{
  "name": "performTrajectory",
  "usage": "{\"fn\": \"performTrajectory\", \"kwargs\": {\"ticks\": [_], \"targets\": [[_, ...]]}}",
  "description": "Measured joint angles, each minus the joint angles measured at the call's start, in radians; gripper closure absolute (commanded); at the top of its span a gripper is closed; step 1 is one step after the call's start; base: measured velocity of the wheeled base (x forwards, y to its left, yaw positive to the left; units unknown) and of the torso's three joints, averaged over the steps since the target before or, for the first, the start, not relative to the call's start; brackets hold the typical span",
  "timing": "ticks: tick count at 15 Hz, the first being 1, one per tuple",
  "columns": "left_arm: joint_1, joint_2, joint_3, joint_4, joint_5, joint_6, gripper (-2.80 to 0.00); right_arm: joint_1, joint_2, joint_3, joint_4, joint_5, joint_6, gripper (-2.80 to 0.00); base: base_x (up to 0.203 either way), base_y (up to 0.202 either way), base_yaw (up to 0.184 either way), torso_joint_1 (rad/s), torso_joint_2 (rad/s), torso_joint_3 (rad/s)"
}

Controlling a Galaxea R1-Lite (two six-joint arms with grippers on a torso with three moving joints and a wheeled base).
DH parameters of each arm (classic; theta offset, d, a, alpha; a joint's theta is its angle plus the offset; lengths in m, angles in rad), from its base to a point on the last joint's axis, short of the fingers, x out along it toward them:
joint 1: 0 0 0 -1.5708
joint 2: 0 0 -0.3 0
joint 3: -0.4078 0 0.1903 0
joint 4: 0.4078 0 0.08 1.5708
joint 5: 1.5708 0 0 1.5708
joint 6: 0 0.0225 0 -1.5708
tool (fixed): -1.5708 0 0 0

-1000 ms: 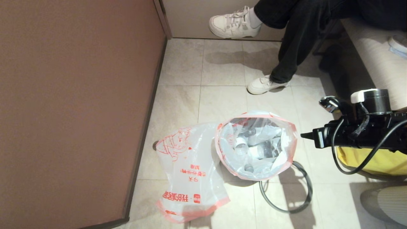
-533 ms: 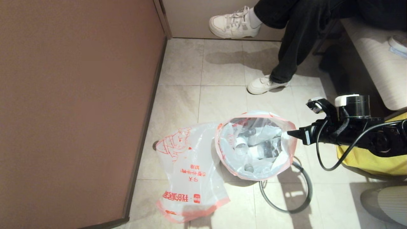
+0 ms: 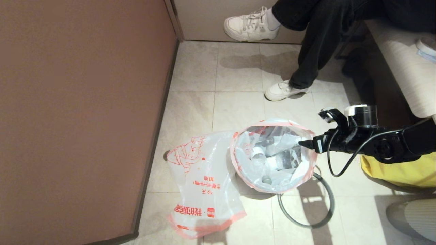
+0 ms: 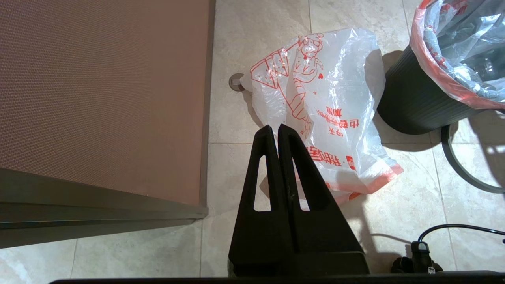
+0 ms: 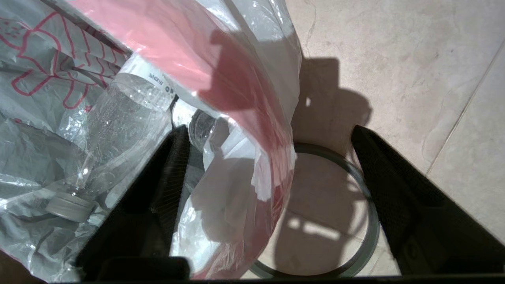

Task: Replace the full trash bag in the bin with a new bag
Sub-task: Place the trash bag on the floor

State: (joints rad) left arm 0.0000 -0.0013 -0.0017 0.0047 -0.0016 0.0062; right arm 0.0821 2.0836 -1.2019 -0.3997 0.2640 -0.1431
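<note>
The full trash bag (image 3: 272,158) sits in the black bin (image 4: 410,104), its pink hem folded over the rim and clear bottles (image 5: 114,130) showing inside. My right gripper (image 3: 301,143) is open at the bag's right edge. It straddles the pink hem (image 5: 252,118), one finger inside the bag and the other outside. The new bag (image 3: 201,180) lies limp and flat on the floor left of the bin. My left gripper (image 4: 275,128) is shut and empty, hanging over the floor by the new bag's (image 4: 327,106) near edge.
The bin's grey ring (image 3: 333,204) lies on the tiles against the bin's front right. A brown panel (image 3: 78,112) walls off the left. A seated person's shoe (image 3: 284,90) and legs are beyond the bin. A yellow object (image 3: 395,170) and a bench (image 3: 402,64) are to the right.
My right arm has swung left from beside the bin to the bag's right rim, and its gripper has opened around the hem. The bags and the left gripper stay put.
</note>
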Motion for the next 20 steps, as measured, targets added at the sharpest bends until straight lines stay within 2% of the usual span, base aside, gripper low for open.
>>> {"fn": "performTrajectory", "kwargs": {"ticks": [6,9,16,18,20], "targets": [[0.0,0.0,0.0,0.0,0.0,0.0,0.0,0.001,0.064,-0.067,0.007,0.006,0.006,0.0,0.0,0.0,0.0,0.0,0.0,0.0],[0.0,0.0,0.0,0.0,0.0,0.0,0.0,0.004,0.055,-0.097,0.015,0.007,0.069,0.0,0.0,0.0,0.0,0.0,0.0,0.0],[0.0,0.0,0.0,0.0,0.0,0.0,0.0,0.034,-0.048,-0.023,0.064,0.004,0.086,0.0,0.0,0.0,0.0,0.0,0.0,0.0],[0.0,0.0,0.0,0.0,0.0,0.0,0.0,0.038,-0.077,-0.01,0.116,0.024,0.16,0.0,0.0,0.0,0.0,0.0,0.0,0.0],[0.0,0.0,0.0,0.0,0.0,0.0,0.0,0.041,-0.104,-0.016,0.18,0.108,0.281,0.0,0.0,0.0,0.0,0.0,0.0,0.0]]}}
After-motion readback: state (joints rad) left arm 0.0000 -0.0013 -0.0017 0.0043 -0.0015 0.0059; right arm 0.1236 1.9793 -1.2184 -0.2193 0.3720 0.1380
